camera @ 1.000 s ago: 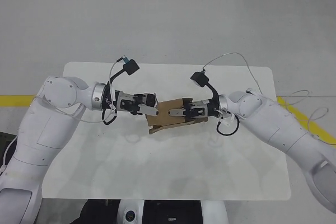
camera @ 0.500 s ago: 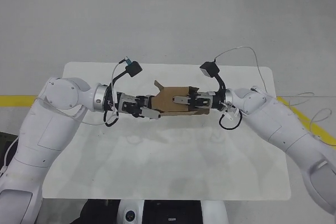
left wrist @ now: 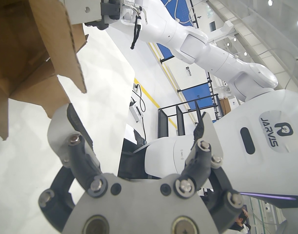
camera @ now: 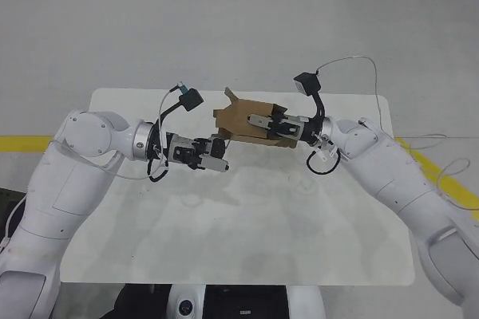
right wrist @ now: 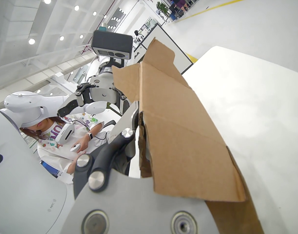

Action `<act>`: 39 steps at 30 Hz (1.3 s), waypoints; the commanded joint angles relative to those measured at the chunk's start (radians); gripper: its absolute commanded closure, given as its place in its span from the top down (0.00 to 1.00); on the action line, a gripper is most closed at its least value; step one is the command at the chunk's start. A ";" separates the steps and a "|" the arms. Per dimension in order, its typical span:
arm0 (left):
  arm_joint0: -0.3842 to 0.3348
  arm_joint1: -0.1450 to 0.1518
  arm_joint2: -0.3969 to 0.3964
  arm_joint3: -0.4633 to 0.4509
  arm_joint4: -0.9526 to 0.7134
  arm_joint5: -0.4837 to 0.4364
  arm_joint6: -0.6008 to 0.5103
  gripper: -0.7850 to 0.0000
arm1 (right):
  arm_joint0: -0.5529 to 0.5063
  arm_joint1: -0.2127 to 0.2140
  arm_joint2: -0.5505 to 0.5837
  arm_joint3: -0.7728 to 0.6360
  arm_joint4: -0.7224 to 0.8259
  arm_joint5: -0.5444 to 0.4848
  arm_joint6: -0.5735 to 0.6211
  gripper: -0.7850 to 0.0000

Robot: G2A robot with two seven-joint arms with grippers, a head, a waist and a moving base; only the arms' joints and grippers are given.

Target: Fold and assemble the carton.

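The brown cardboard carton (camera: pixel 247 124) hangs partly unfolded above the far part of the white table (camera: pixel 303 239), its flaps loose. My right gripper (camera: pixel 265 123) is shut on one of its walls; in the right wrist view the carton (right wrist: pixel 178 127) covers one finger, and the other finger (right wrist: pixel 129 120) presses its side. My left gripper (camera: pixel 217 160) stands open just in front of the carton, apart from it. In the left wrist view its fingers (left wrist: pixel 73 122) are spread wide under the carton (left wrist: pixel 29 37), and the right gripper (left wrist: pixel 85 8) clamps a flap.
The table's far edge (camera: pixel 239 90) lies just behind the carton. A person sits beside the robot holding a controller (right wrist: pixel 66 135), away from the table.
The right gripper has carried the carton up and toward the table's far edge. The left gripper, at the carton's end before, now sits apart from it and a little nearer.
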 commanded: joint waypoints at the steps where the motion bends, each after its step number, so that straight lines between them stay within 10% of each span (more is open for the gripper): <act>1: 0.000 0.000 0.001 0.000 0.000 0.001 -0.002 1.00 | -0.003 -0.008 0.012 -0.001 -0.020 0.000 -0.016 0.00; 39: 0.008 0.000 -0.022 0.002 -0.043 -0.053 -0.002 1.00 | -0.102 -0.102 0.199 0.014 0.046 0.000 0.171 0.00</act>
